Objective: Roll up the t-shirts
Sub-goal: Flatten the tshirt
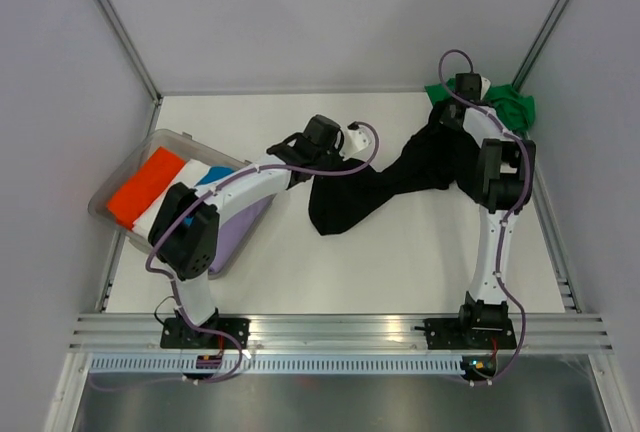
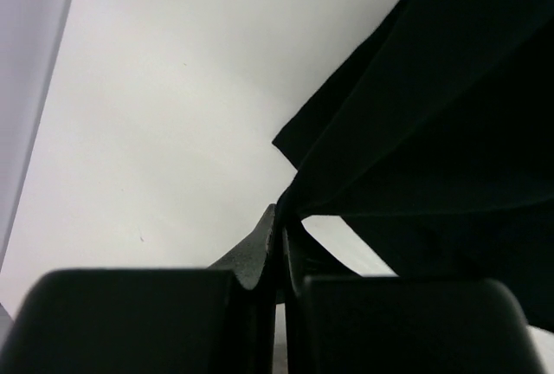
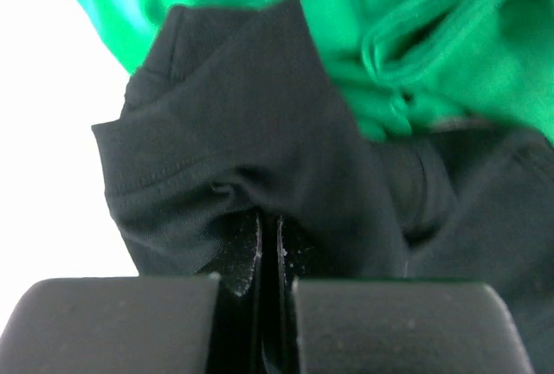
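A black t-shirt [image 1: 400, 177] hangs stretched between my two grippers above the middle of the table. My left gripper [image 1: 352, 142] is shut on its left edge; in the left wrist view the black cloth [image 2: 433, 114] runs out from between my closed fingertips [image 2: 282, 222]. My right gripper [image 1: 452, 112] is shut on the shirt's right end; in the right wrist view the black fabric [image 3: 251, 149] bunches at the closed fingertips [image 3: 268, 218]. A bright green t-shirt [image 1: 510, 107] lies crumpled at the far right corner, also in the right wrist view [image 3: 415, 19].
A clear plastic tub [image 1: 115, 217] at the left holds folded orange [image 1: 145, 187], white, blue and lilac [image 1: 245, 227] shirts. White walls with metal posts enclose the table. An aluminium rail runs along the near edge.
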{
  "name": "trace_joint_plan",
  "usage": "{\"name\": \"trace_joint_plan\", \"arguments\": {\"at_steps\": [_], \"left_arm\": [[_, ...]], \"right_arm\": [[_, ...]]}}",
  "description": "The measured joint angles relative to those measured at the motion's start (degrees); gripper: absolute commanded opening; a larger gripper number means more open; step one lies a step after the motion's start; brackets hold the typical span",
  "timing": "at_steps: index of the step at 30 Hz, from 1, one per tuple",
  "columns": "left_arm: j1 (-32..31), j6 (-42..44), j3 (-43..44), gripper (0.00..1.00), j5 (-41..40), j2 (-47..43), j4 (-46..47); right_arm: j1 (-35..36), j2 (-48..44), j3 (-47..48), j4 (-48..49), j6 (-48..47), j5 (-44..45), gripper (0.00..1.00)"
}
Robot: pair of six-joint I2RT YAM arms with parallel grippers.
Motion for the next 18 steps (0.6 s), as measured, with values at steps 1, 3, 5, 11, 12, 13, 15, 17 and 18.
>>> {"name": "trace_joint_plan", "arguments": {"at_steps": [1,3,5,11,12,13,15,17,18], "left_arm": [[0.1,-0.2,0.2,0.02,-0.4,-0.2,0.0],[0.3,-0.4,0.2,0.02,-0.9,-0.9,0.2],[0.5,-0.5,0.2,0.02,-1.7,-2.4,0.2],[1.7,-0.4,0.9,0.02,-5.7,-11.5,-0.1],[2.3,-0.3,1.7,0.02,-6.3,-13.0,-0.1],[3.1,-0.3,2.8,0.02,-6.8,-14.1,0.0],[5.6,-0.3,6.4,0.02,-7.2,-15.3,-0.1],[8.7,-0.3,10.9,0.02,-7.8,-15.1,0.3],[10.3,-0.3,13.5,0.02,-8.2,-14.5,0.4]], "right_arm": [[0.0,-1.6,-2.4,0.7,-0.8,-0.4,0.0],[0.0,-7.2,-9.3,2.2,-2.3,-1.7,0.0],[0.0,-14.4,-15.6,3.0,-3.4,-3.7,0.0],[0.1,-40.2,-22.6,5.6,-4.6,-7.0,0.0],[0.0,-44.0,-22.4,6.4,-4.5,-7.0,0.0],[-0.2,-47.1,-21.7,7.1,-4.5,-7.2,0.0],[-0.8,-50.5,-18.2,7.9,-4.5,-7.5,0.0],[-1.4,-49.3,-10.6,7.3,-4.3,-8.1,0.0],[-1.5,-47.1,-5.5,6.5,-3.9,-8.5,0.0]]}}
